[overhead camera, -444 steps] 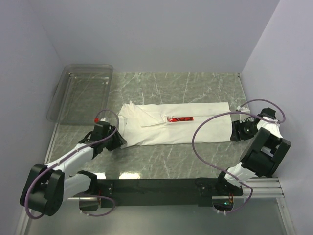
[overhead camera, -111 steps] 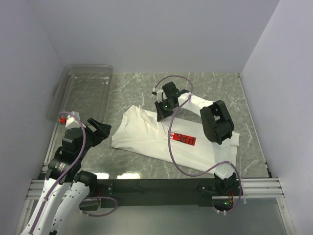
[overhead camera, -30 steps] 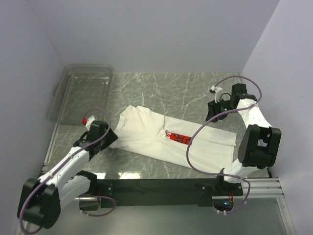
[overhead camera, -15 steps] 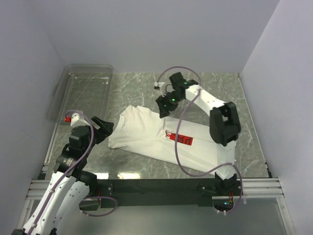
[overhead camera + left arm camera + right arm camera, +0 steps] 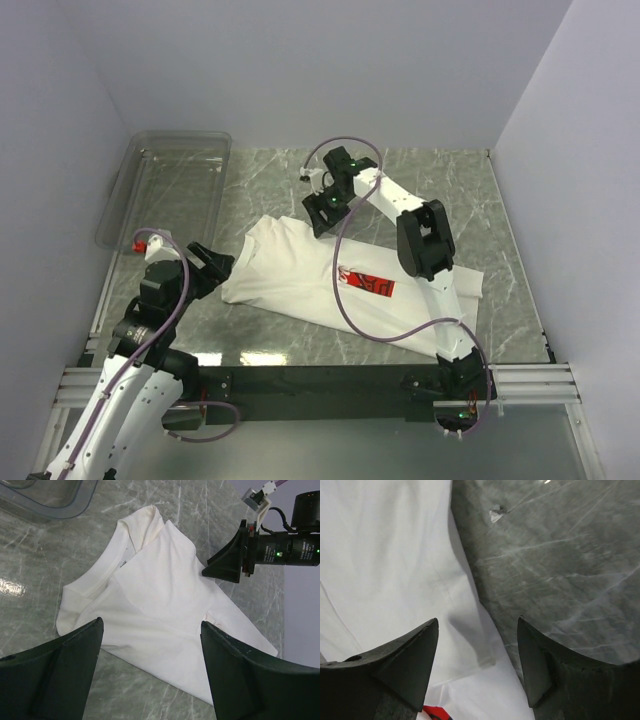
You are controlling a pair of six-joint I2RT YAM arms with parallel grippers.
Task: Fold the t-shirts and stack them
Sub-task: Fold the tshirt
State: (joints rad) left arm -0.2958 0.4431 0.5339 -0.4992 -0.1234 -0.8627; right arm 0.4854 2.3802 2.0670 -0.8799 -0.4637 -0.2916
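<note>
1 t-shirt (image 5: 300, 285) lies with its collar end just beside the left gripper (image 5: 218, 264) and its far edge beneath the right gripper (image 5: 318, 214). Both sets of jaws stand apart, holding nothing. 1 bin (image 5: 165, 190).

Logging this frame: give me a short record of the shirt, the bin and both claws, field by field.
t-shirt: one, white, partly folded, lying diagonally on the marble table
red print: showing on top
clear plastic bin: far left corner, apart from the t-shirt
left claw: open, near the collar end, holding nothing
right claw: open, over the t-shirt's far edge; whether it touches the cloth cannot be told
stack: not begun; only one t-shirt in view
</note>
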